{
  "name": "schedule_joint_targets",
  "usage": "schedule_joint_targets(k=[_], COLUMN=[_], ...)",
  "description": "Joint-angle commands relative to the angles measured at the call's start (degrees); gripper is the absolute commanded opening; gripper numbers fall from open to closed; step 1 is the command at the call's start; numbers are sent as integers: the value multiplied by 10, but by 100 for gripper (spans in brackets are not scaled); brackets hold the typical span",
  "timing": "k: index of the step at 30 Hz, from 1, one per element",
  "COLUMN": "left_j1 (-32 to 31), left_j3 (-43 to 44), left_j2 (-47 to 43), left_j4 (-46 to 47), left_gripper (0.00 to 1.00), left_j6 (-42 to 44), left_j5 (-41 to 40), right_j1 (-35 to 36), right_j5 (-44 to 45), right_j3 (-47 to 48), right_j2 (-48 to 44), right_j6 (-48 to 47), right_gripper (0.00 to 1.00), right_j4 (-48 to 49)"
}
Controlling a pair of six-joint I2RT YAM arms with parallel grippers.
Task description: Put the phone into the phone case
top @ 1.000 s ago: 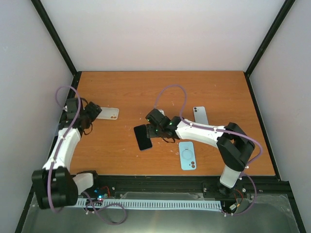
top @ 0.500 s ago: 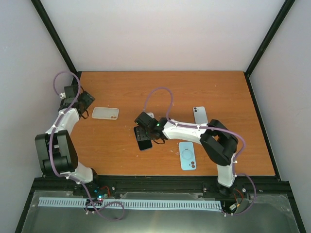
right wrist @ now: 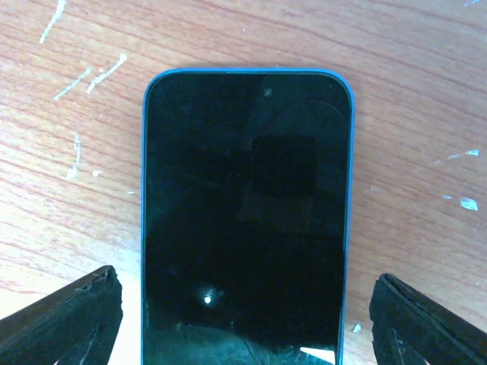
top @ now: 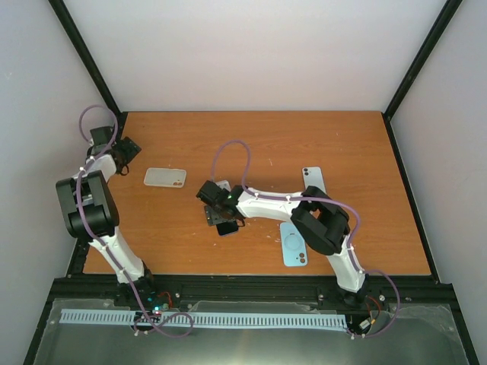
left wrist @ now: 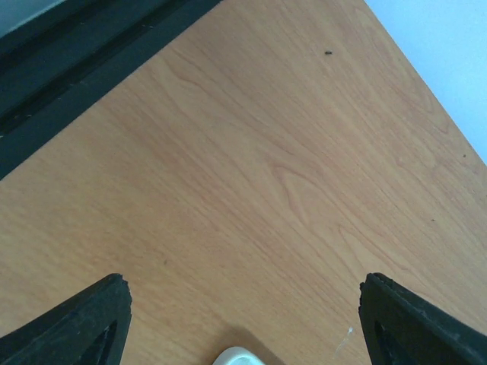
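Table: wooden top [top: 365,152], scuffed pale around the phone.
Right arm: [top: 274,204] stretched to mid-table, its wrist over the phone.
Left arm: [top: 91,205] folded into the far left corner.
Phone case: whitish, see-through [top: 293,243], flat on the left side of the table, near the phone but apart.
Phone: [right wrist: 247,213] screen up, blue-rimmed, flat on the wood.
Right gripper: [right wrist: 243,327] spread wider than the phone, a finger off each long edge, holding nothing.
Left gripper: [left wrist: 247,323] spread wide, empty.
Handling: we judge it a rigid, thin, fairly light slab with slick, breakable glass. Pinch the long edges, firm but gentle.
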Motion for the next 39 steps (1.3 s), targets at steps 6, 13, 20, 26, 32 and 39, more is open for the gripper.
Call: schedule_joint_targets(k=[6,13,20,26,32,39], left_j1=[0,-1,-22,-56,-99,-150], left_j3=[30,48,-25,-107,-222,-257], left_j2=[60,110,60,-21,-139,-236], left_j4=[-2,-76,-105,-91,-31,6], left_gripper=[82,76,73,74,73,73], left_j6=[8,-26,-67,-95,-148,-100], left_j5=[72,77,88,110,180,260], right_j1=[13,13,2,-24,-51,-62], right_j5=[34,57,80,74,69,63], right_j3=[29,5,-84,-191,-262,-300], right_j2=[44,30,-27,-104,-164,-203], right_j6=[-6,-21,-26,-19,-20,-19], right_gripper=[84,77,67,65,64,63], right_j4=[-39,-33,2,50,85,115])
